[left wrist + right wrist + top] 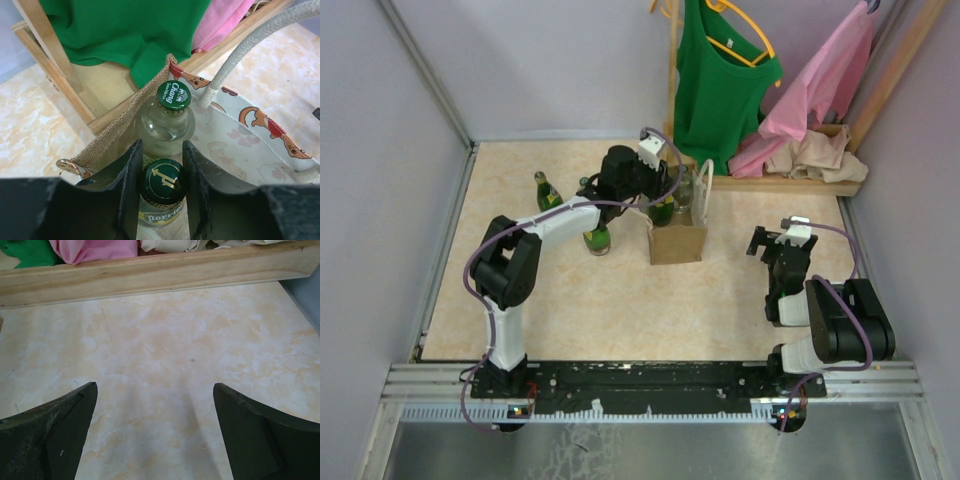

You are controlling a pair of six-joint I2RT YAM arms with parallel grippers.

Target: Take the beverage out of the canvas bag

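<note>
**Ana:** So, where does the canvas bag [677,243] stand?

**Ben:** Upright around the middle of the counter [570,310], its white rope handles [240,55] up, just near of the wooden clothes rack [790,183] that carries a green shirt [720,80] and a pink one [820,80].

**Ana:** And the drink?

**Ben:** In the left wrist view a Perrier bottle [164,182] with a green cap sits in the bag's mouth, between the burlap wall on the left and the printed lining [235,150] on the right. A clear Chang bottle [173,95], also green-capped, stands right behind it on the far side.

**Ana:** What is the left tool [161,150] doing?

**Ben:** It reaches into the bag's opening, its dark fingers [127,185] drawn in tight on either side of the Perrier bottle at the cap.

**Ana:** The right tool [154,386]?

**Ben:** Spread wide with nothing between its fingers, over bare counter, well to the right of the bag.

**Ana:** Anything else out there?

**Ben:** Three green bottles left of the bag: one [547,190] farther out to the left, two [597,238] close by the left arm.
</note>
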